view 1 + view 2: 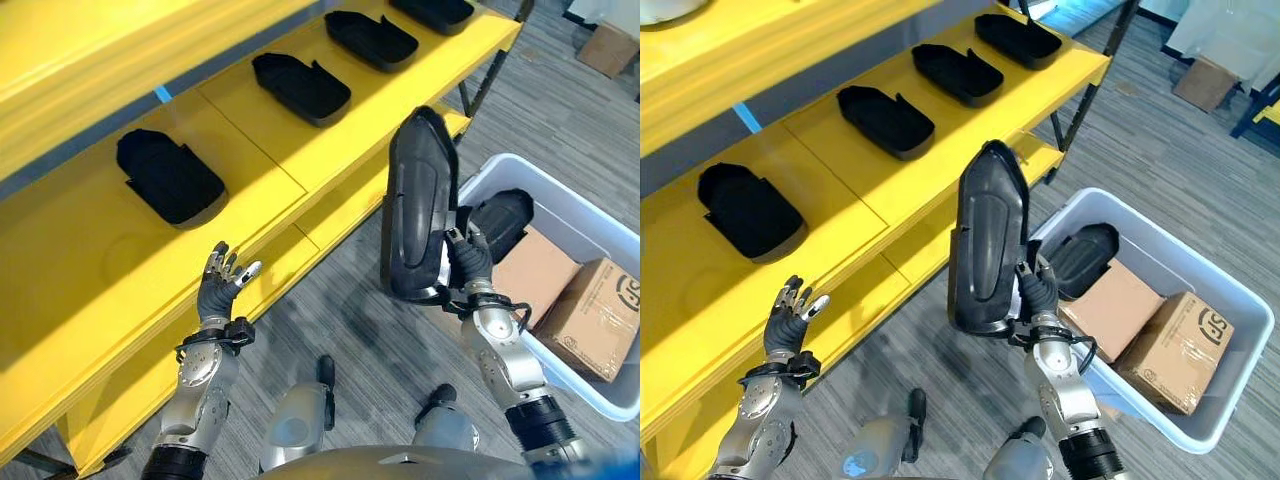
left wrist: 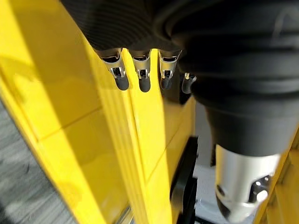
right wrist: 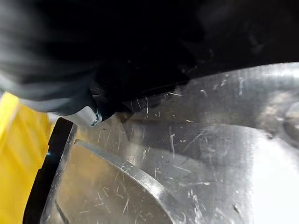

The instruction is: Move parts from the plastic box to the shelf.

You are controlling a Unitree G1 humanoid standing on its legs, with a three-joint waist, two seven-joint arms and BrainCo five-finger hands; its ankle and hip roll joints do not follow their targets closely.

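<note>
Above the pale grey plastic box (image 1: pixel 560 190), the right hand (image 1: pixel 1037 290) grips a long black moulded plastic part (image 1: pixel 987 240) upright, off the front edge of the yellow metal shelf (image 1: pixel 290 140). Four similar black parts (image 1: pixel 168 177) lie along the shelf. Near its front edge, the left hand (image 1: pixel 222 275) hovers with fingers spread

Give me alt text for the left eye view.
The right hand holds a black part upright between the yellow shelf, where four black parts lie in a row, and the plastic box. The left hand hovers open by the shelf edge.
</note>
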